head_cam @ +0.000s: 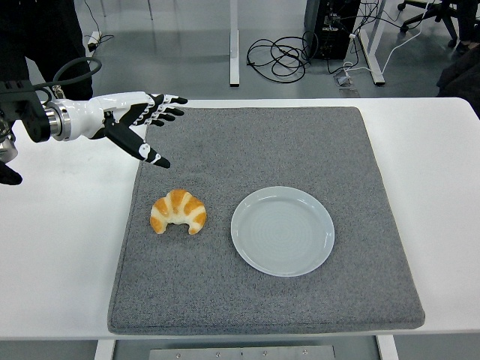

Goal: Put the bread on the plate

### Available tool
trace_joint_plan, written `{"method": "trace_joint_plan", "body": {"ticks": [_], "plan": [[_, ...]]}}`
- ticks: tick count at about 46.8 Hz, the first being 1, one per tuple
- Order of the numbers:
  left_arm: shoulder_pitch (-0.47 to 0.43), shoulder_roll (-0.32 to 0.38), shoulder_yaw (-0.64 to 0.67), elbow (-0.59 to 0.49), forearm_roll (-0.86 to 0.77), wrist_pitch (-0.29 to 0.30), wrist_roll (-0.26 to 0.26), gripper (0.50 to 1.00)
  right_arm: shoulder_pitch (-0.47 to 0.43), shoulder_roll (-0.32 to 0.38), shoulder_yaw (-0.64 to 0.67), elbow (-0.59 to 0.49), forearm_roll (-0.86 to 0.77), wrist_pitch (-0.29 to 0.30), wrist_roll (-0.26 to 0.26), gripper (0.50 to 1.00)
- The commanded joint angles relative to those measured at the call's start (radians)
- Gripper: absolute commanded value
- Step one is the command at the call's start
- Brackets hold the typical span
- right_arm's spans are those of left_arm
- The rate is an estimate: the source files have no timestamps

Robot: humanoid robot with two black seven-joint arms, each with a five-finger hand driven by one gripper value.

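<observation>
A golden croissant [178,211] lies on the grey mat [255,150], left of centre. A pale grey plate [283,231] sits on the mat just right of it, empty. My left hand [142,118] comes in from the left edge and hovers over the mat's upper left corner, above and behind the croissant. Its fingers are spread, the thumb pointing down toward the mat, and it holds nothing. My right arm is out of view.
The mat lies on a white table [431,172]. Beyond the far edge are table legs [233,45], cables [277,56] on the floor and a dark computer case [330,26].
</observation>
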Motion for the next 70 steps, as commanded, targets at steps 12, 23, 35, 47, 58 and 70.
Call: {"method": "trace_joint_plan", "body": {"ticks": [12,23,35,47,58,70], "plan": [[-0.042,0.055,-0.002,-0.059,0.167,-0.02,-0.007,0.974,0.0,0.0,0.0,0.0,0.0,0.0,0.0,1.0],[-0.044,0.087,0.003,-0.126,0.232,-0.022,-0.01,0.963,0.0,0.0,0.0,0.0,0.0,0.0,0.0,1.0],[-0.036,0.1,0.009,-0.163,0.315,-0.042,-0.007,0.977,0.0,0.0,-0.001,0.0,0.0,0.0,0.0,1.0],[-0.001,0.086,0.024,-0.163,0.444,-0.034,-0.007,0.971,0.0,0.0,0.0,0.0,0.0,0.0,0.0,1.0],[0.061,0.058,0.024,-0.163,0.522,-0.031,-0.007,0.969,0.0,0.0,0.0,0.0,0.0,0.0,0.0,1.0],[0.113,-0.018,0.026,-0.16,0.592,0.049,-0.007,0.963,0.0,0.0,-0.001,0.0,0.0,0.0,0.0,1.0]]}}
